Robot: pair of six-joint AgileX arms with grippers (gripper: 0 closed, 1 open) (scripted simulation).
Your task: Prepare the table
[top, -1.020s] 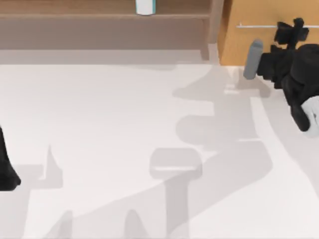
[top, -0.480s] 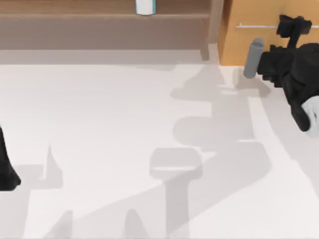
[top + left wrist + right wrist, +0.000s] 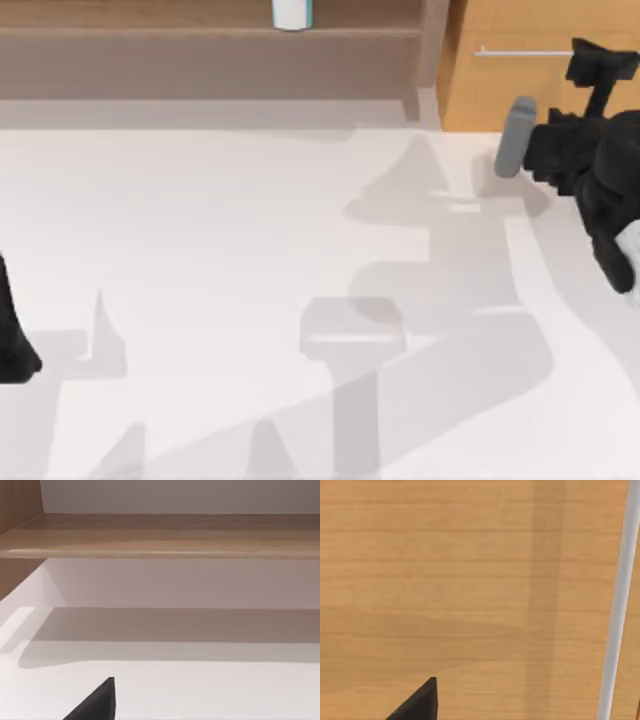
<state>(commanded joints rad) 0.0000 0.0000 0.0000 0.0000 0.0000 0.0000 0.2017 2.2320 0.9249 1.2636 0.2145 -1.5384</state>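
Note:
The table (image 3: 200,250) is a wide white top that takes up most of the top view. My right gripper (image 3: 603,62) hangs at the back right, over the front of the orange-wood cabinet (image 3: 520,90) and just at its silver bar handle (image 3: 520,52). The right wrist view faces the cabinet front (image 3: 445,580) close up, with the handle (image 3: 617,605) running along one side. My left arm (image 3: 12,340) rests parked at the table's left edge. Its wrist view looks across the table (image 3: 200,690) toward the shelf.
A tan wooden shelf unit (image 3: 200,60) runs along the back, with a white cylinder (image 3: 292,12) standing on it. Its board (image 3: 160,535) also shows in the left wrist view. The cabinet stands right of the shelf's side post (image 3: 430,60). Arm shadows lie across the table.
My right arm has shifted to the right along the cabinet front, carrying its gripper farther right over the handle. The left arm has not moved.

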